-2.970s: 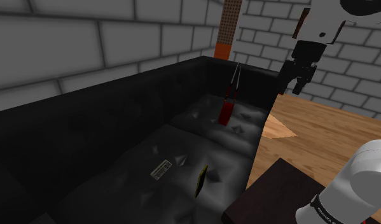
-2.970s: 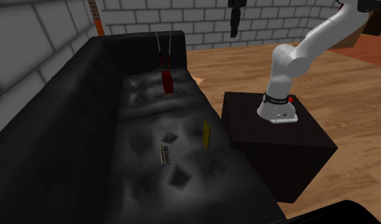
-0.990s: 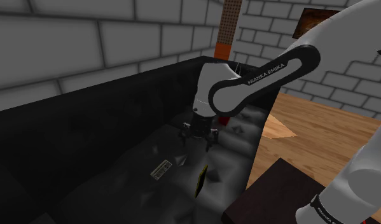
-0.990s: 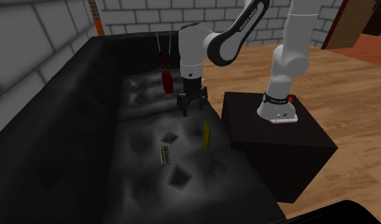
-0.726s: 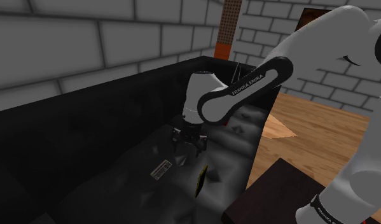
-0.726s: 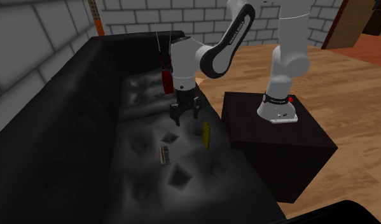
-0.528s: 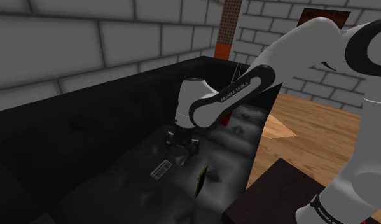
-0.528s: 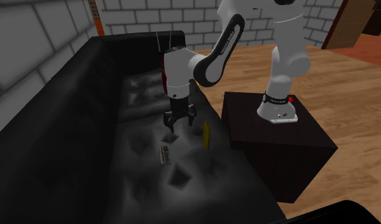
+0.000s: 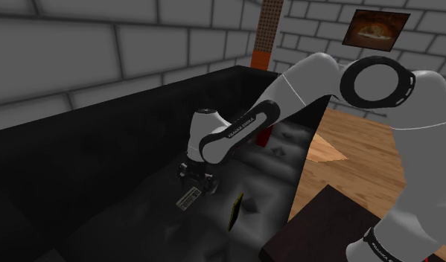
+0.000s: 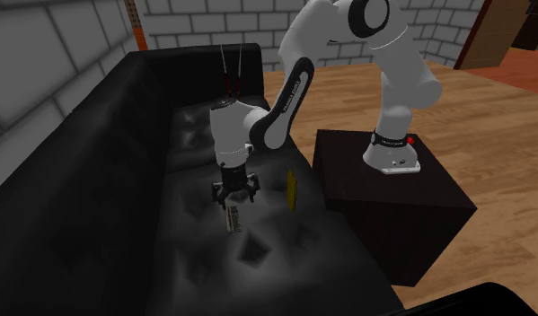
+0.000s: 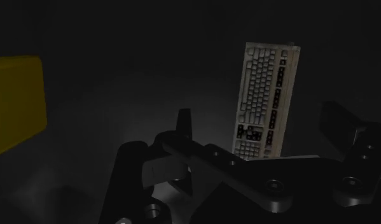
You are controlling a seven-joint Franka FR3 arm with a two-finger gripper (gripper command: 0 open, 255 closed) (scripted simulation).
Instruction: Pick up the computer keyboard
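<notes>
The computer keyboard is a small pale slab with dark keys, lying flat on the black sofa's seat cushion. My black gripper hovers just above its far end, pointing down. In the wrist view the keyboard lies just beyond the fingertips, in line with the gap between the fingers. The gripper is open, its two fingers stand apart and touch nothing.
A black tufted sofa with a high back and armrest surrounds the seat. A thin yellow object stands on edge near the seat's front. A red item sits at the sofa's far end. The dark stand is beside the sofa.
The arm swung down from high over the floor onto the sofa, then slid along the seat to the keyboard. The gripper stayed open; nothing on the cushion moved.
</notes>
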